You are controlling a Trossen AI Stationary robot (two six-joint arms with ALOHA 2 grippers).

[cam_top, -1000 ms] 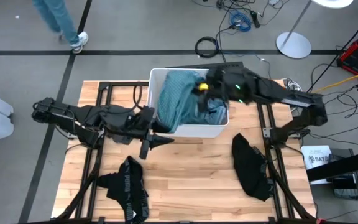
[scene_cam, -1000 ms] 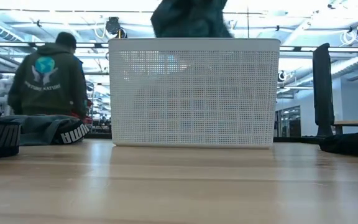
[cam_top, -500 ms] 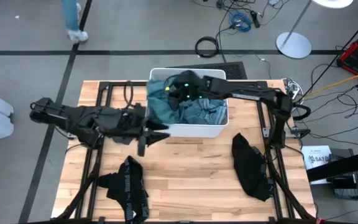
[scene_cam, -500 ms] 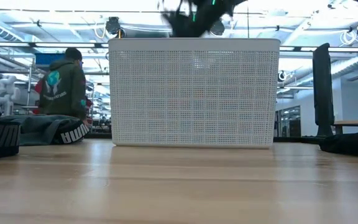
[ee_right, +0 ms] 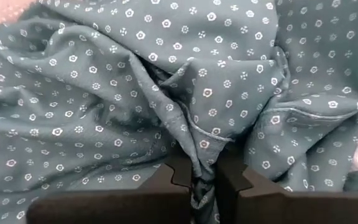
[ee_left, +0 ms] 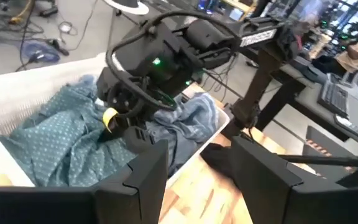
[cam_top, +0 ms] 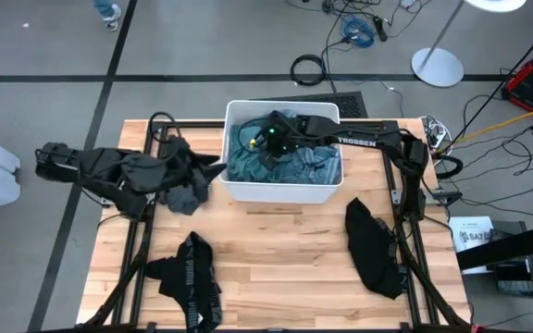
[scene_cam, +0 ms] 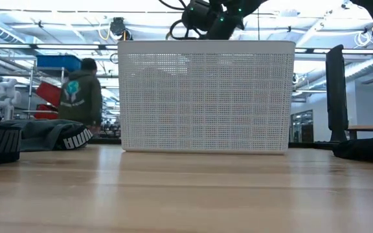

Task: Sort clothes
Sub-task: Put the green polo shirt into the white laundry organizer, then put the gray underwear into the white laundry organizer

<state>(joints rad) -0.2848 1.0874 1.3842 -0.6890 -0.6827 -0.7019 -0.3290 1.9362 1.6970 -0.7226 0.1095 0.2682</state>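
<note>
Surface: pale wooden slatted surface (cam_top: 276, 268) on a black frame, grey floor with cables around it.
Container: white rectangular perforated plastic bin (cam_top: 282, 191) at the surface's 12 o'clock edge, upright; from table height its mesh wall (scene_cam: 206, 97) hides the contents.
Bin contents: teal-green fabric garment with small white flowers (cam_top: 248, 165), crumpled on the 9 o'clock side; light blue soft garment (cam_top: 317, 166) beside it toward 3 o'clock.
Right claw (ee_right: 194, 177): down inside the bin, fingers pinched on a fold of the teal-green garment.
Left claw (ee_left: 197, 168): fingers apart, holding nothing, just outside the bin at its 9 o'clock side.
Outside the bin: black garment with white lettering (cam_top: 192, 282) at 7 o'clock; plain black crumpled garment (cam_top: 373, 245) at 4 o'clock.
Background: person in a dark hooded top (scene_cam: 83, 97) in the room behind.
</note>
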